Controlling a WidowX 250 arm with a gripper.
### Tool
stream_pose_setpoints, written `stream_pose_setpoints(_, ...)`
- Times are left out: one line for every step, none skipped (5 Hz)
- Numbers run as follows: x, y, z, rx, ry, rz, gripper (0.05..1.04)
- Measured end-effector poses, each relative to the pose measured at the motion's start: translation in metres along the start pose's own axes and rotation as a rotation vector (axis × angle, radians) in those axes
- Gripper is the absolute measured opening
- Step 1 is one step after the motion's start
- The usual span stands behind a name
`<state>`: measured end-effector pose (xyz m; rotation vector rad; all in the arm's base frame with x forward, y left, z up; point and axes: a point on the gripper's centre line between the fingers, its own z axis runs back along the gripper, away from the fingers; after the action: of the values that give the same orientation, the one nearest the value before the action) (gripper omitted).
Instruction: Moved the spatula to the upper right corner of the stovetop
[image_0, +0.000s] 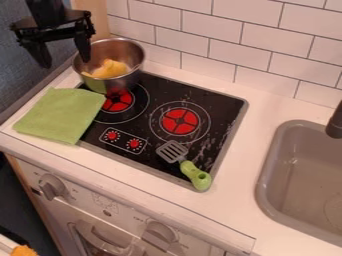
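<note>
The move looked wholly ahead of me. The spatula (186, 165) lay on the lower right part of the stovetop (227, 103), its slotted head on the black surface, just below the ring of the right burner (180, 121), and its green handle slanting down to the front corner. The task wanted it in the upper right corner, up past that same burner, so the grasp, the carry and the setting down were all left to do, as I judged it.

My gripper (65, 63) hung at the upper left, well apart from the spatula. Its two fingers stood wide, pointing down, with nothing held between them. One finger came in front of the rim of the metal pot (110, 65), which had something yellow (109, 69) inside; whether I touched that rim, I could not tell. The green cloth (60, 115) lay over the stovetop's left edge and onto the counter (257, 112).

For the next step I needed to cross to the right and come down over the spatula. The handle seemed the thicker part to close on; the flat head might have slipped or dragged if I gripped it poorly.
</note>
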<state>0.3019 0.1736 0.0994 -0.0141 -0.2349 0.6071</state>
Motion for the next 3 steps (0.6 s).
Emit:
stream_pose_setpoints(-0.005,0.0,-0.009,0.001,0.031,0.014,1.0)
stream_pose_setpoints(-0.037,-0.014,-0.011,-0.006,0.103,0.135,1.0)
stream_pose_setpoints(-0.065,-0.033,0.008,-0.066,0.087,0.233,1.0)
